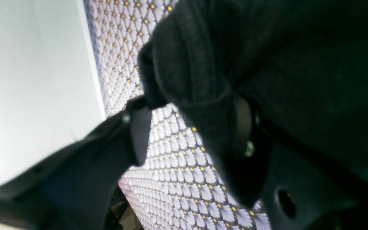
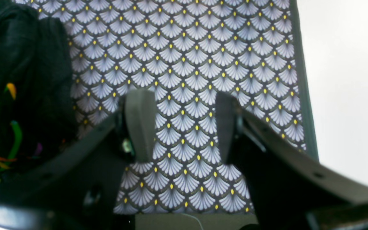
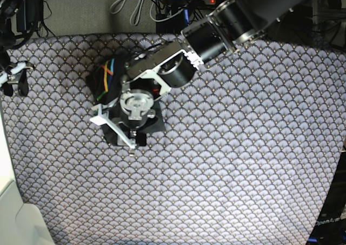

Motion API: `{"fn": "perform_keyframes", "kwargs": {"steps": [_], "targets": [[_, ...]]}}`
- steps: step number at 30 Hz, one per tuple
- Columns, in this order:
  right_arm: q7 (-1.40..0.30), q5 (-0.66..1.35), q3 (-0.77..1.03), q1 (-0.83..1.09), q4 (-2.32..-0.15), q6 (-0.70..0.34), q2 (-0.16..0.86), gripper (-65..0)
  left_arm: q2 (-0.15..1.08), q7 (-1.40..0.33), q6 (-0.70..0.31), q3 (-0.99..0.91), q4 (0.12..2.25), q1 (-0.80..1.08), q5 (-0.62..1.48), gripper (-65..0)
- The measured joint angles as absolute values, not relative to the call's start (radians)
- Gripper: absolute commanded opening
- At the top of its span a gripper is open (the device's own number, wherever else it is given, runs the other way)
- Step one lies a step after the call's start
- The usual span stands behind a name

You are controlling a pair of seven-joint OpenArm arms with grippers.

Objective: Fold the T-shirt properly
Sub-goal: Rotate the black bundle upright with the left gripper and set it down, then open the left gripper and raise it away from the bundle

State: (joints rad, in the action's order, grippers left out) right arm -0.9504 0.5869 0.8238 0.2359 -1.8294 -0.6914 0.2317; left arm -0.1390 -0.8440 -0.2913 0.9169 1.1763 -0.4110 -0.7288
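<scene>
The T-shirt (image 3: 104,81) lies bunched into a small dark bundle at the upper left of the patterned cloth, its coloured striped print facing up. My left gripper (image 3: 132,139) is down at the bundle's near edge. In the left wrist view a thick fold of the T-shirt (image 1: 203,64) lies just beyond the fingertips of the left gripper (image 1: 190,102), with patterned cloth showing in the gap between them. My right gripper (image 3: 16,88) is far to the left, away from the shirt. In its wrist view the right gripper (image 2: 181,95) is open over bare cloth, with the T-shirt (image 2: 27,80) at the left edge.
The grey scallop-patterned cloth (image 3: 227,164) covers the whole table. A white surface (image 3: 11,212) borders it at the lower left. Cables and a power strip (image 3: 162,7) lie beyond the far edge. The left arm's body (image 3: 227,23) stretches in from the upper right.
</scene>
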Motion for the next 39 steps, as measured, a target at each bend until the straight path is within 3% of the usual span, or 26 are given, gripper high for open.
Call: {"fn": "perform_keyframes", "kwargs": {"steps": [8, 13, 31, 37, 39], "targets": [[-0.95, 0.587, 0.824, 0.223, -1.829, -0.691, 0.232, -34.0, -0.137, -0.849, -0.291, 0.904, 1.202, -0.41, -0.615, -32.0], [-0.95, 0.587, 0.823, 0.222, -1.829, -0.691, 0.232, -34.0, -0.145, -0.848, -0.289, 0.776, 1.271, -0.415, -0.483, -32.0], [-0.95, 0.587, 0.824, 0.222, -1.829, -0.691, 0.23, -34.0, -0.142, -0.856, -0.289, 0.751, 1.263, -0.41, -0.473, -32.0], [-0.95, 0.587, 0.825, 0.223, -1.829, -0.691, 0.23, -34.0, -0.146, -0.855, -0.288, 0.499, 1.29, -0.406, -0.472, -32.3], [-0.95, 0.588, 0.827, 0.226, -1.83, -0.691, 0.233, -34.0, -0.145, -0.852, -0.288, 0.373, 1.34, -0.379, -0.485, -36.9]]}}
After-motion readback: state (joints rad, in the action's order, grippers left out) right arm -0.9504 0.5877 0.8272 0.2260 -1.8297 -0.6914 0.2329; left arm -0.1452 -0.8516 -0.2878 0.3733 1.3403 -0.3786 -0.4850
